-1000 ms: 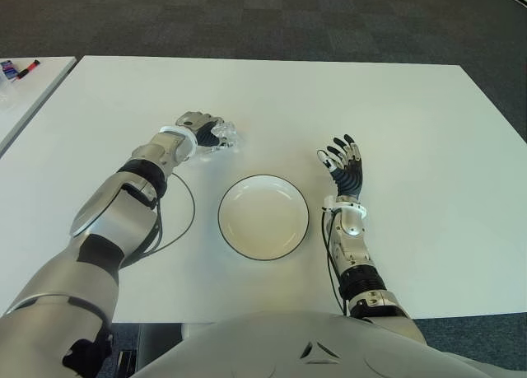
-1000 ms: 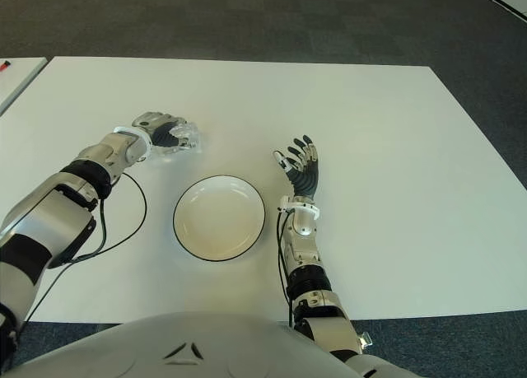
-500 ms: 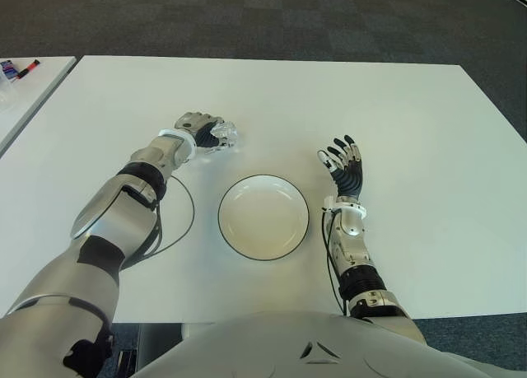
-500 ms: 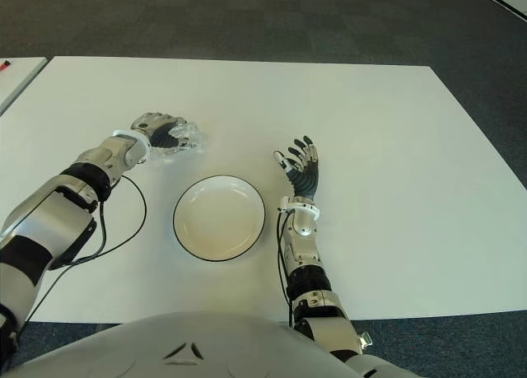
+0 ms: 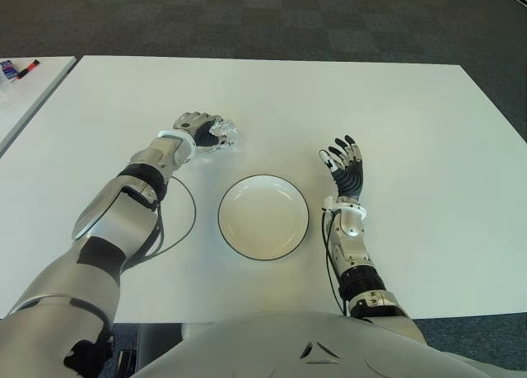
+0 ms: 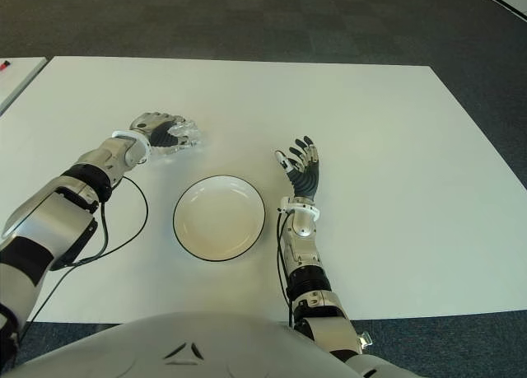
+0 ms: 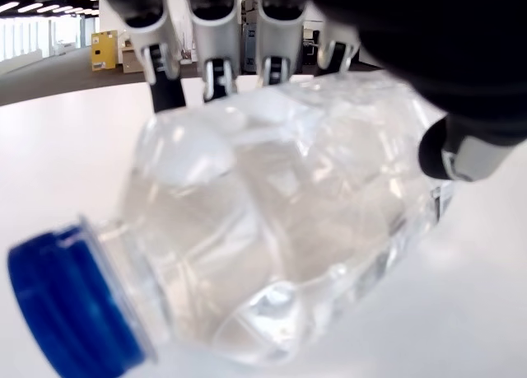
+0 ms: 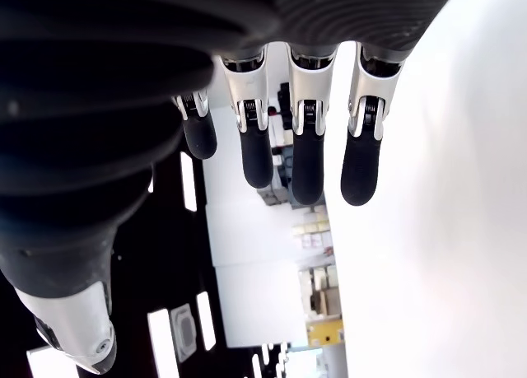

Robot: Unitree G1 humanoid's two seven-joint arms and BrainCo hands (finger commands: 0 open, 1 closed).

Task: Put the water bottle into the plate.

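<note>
A small clear water bottle with a blue cap lies on its side on the white table, up and left of the plate. My left hand is curled around it; the fingers wrap over its body and the thumb presses the other side. The white plate with a dark rim sits in the middle of the table with nothing in it. To the right of the plate, my right hand shows with its fingers spread, holding nothing.
A black cable loops over the table beside my left forearm, left of the plate. A second white table stands at the far left with small items at its corner. Dark carpet lies beyond the far edge.
My left hand and the bottle have stayed in place. The right hand has not moved.
</note>
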